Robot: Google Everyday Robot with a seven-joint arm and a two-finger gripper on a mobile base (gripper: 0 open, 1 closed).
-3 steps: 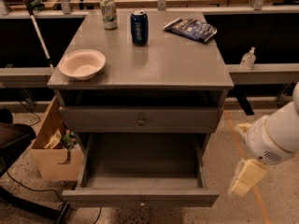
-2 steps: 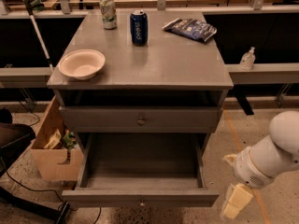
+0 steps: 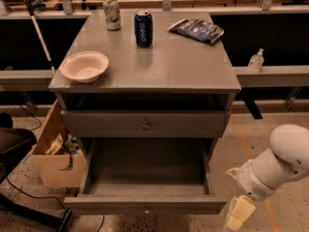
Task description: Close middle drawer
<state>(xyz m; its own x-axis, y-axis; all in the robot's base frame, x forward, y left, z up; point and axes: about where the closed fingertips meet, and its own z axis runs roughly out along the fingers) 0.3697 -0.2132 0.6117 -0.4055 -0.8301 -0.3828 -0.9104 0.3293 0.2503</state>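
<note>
The middle drawer is pulled far out of the grey cabinet, and its deep inside is empty. Its flat front lies along the bottom of the view, with a small knob at its centre. The top drawer front above it is shut. My gripper hangs from the white arm at the lower right. It is just beyond the right end of the open drawer's front, low near the floor and not touching it.
On the cabinet top are a pale bowl, a blue can, a light can and a dark snack bag. A cardboard box stands on the floor at the left. A small bottle stands on the right ledge.
My arm has come down and to the left, bringing the gripper lower and closer to the right corner of the open drawer's front. The drawer has not moved.
</note>
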